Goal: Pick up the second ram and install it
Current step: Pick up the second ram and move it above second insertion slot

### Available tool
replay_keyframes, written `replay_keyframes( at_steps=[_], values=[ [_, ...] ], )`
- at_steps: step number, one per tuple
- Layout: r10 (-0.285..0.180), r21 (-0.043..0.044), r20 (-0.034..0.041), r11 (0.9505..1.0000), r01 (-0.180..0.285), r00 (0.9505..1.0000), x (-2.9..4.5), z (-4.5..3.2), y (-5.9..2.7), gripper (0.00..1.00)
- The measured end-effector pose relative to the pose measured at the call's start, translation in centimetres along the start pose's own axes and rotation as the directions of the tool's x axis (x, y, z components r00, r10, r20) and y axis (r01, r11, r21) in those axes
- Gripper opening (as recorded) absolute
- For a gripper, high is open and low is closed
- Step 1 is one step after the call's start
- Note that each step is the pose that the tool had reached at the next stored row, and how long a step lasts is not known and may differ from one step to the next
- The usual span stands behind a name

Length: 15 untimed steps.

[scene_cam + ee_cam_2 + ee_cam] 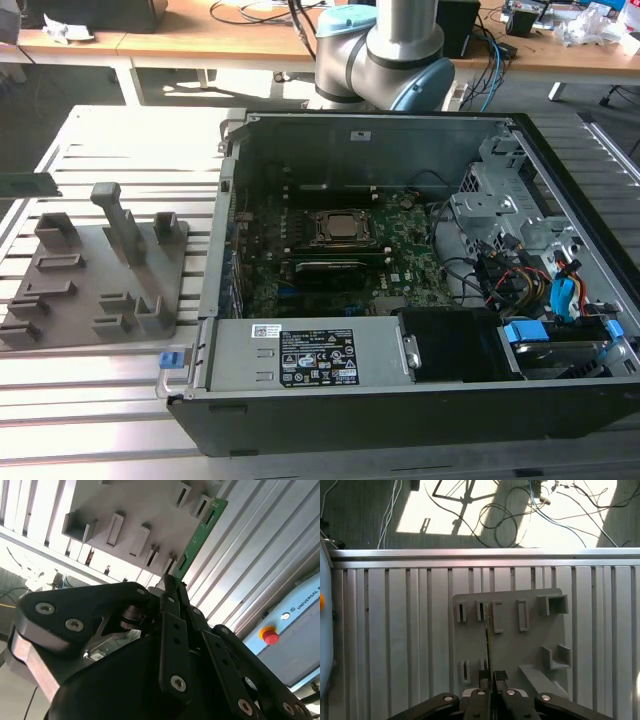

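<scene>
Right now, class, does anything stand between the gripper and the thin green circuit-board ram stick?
Nothing visible does. In both wrist views the gripper is shut on one end of the thin green ram stick, over the grey slotted holder tray.

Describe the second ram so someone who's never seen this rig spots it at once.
Beside the open computer case, toward the exterior view's left, a grey slotted holder lies on the slatted table. In the second wrist view the gripper pinches the second ram by one end in front of that holder. It is the one thin green board there; its neighbours are grey or black.
</scene>
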<state>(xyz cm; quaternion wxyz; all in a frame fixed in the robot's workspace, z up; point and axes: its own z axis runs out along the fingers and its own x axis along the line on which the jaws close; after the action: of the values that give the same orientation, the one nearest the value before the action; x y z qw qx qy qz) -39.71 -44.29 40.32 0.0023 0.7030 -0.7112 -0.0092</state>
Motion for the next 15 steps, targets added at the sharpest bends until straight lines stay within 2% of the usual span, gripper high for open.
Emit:
replay_keyframes(
  at_steps=[4,15],
  values=[
    [0.0,0.0,0.0,1.0,0.0,1.0,-0.01,-1.38,0.02,0.14],
    [0.0,0.0,0.0,1.0,0.0,1.0,-0.06,-6.3,0.1,0.14]
  ],
)
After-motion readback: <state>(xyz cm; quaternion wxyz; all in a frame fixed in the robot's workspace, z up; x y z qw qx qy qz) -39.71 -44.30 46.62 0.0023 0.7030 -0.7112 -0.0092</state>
